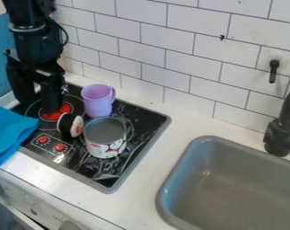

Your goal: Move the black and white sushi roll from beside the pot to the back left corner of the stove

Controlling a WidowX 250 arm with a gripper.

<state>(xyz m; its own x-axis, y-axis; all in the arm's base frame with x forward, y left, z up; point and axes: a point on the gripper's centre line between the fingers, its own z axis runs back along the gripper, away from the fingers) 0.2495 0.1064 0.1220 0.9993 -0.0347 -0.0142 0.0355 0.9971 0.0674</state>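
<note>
Grasp still to be made

The gripper (39, 104) hangs over the stove (132, 152), its fingers spread, apparently holding nothing. Nearest, a round black-and-white piece (76, 126), perhaps a lid, stands tilted beside the uncovered pot (105, 132). The purple cup (98, 101) stands upright behind. No grasp is made; any handling remains.

One each: mug (98, 102); pot (105, 149); cloth (10, 133)
</note>
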